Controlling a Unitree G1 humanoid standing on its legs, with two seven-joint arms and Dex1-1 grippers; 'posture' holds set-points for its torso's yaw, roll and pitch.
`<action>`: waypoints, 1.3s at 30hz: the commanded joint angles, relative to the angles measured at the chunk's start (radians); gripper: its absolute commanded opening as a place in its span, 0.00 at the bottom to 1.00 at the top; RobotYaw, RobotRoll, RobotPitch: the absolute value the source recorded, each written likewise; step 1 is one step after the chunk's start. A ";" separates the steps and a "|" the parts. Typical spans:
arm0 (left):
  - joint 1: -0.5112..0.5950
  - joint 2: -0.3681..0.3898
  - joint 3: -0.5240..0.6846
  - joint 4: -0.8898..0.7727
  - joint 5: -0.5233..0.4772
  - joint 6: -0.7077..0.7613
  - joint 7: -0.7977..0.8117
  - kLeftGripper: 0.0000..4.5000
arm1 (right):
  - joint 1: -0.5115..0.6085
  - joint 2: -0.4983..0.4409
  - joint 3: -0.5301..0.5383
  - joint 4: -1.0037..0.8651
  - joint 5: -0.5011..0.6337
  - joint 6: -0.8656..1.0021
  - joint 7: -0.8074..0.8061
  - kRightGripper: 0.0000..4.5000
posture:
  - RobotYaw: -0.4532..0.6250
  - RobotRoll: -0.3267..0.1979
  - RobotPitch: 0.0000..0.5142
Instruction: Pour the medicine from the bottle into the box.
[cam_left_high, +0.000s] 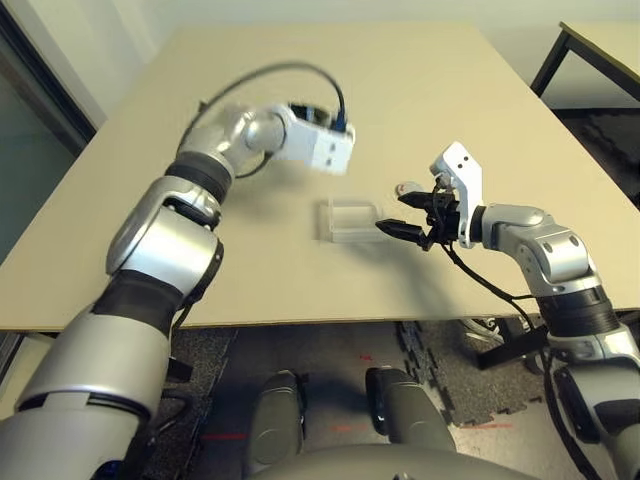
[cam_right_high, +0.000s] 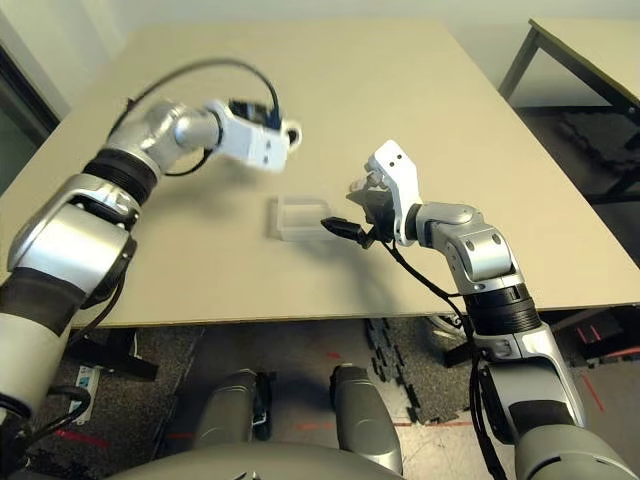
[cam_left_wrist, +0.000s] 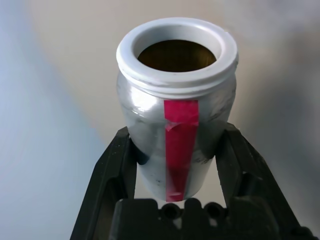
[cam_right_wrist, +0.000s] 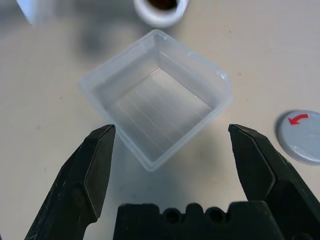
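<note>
The bottle (cam_left_wrist: 175, 125) is silvery with a red strip and a white open rim, and my left gripper (cam_left_wrist: 177, 132) is shut on its body. It hangs above the table just beyond the box's far-left side, its mouth (cam_right_wrist: 161, 10) pointing toward the box. The box (cam_left_high: 350, 218) is a clear shallow square tray lying on the table, and it looks empty (cam_right_wrist: 160, 100). My right gripper (cam_left_high: 400, 214) is open at the box's right side. One of its fingers (cam_right_wrist: 100, 160) stands on each side of the box's near corner, touching nothing.
A flat grey cap (cam_right_wrist: 302, 137) with a red arrow lies on the table beside the right gripper, to the right of the box. The beige table (cam_left_high: 400, 80) stretches wide beyond the box. Another table's corner (cam_left_high: 600, 50) shows at the far right.
</note>
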 joint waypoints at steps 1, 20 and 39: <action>-0.039 -0.013 -0.068 0.010 0.088 -0.018 0.094 0.53 | -0.015 0.010 0.005 0.015 -0.003 0.000 -0.011 1.00 | 0.24 0.62 0.13; -0.090 -0.043 -0.144 0.020 0.192 -0.001 0.237 0.53 | -0.028 0.005 0.015 0.035 -0.006 0.003 0.001 1.00 | 0.27 0.62 0.14; -0.161 -0.071 -0.242 -0.100 0.327 -0.027 0.241 0.53 | -0.029 0.020 0.017 0.046 -0.003 0.009 0.003 1.00 | 0.29 0.62 0.14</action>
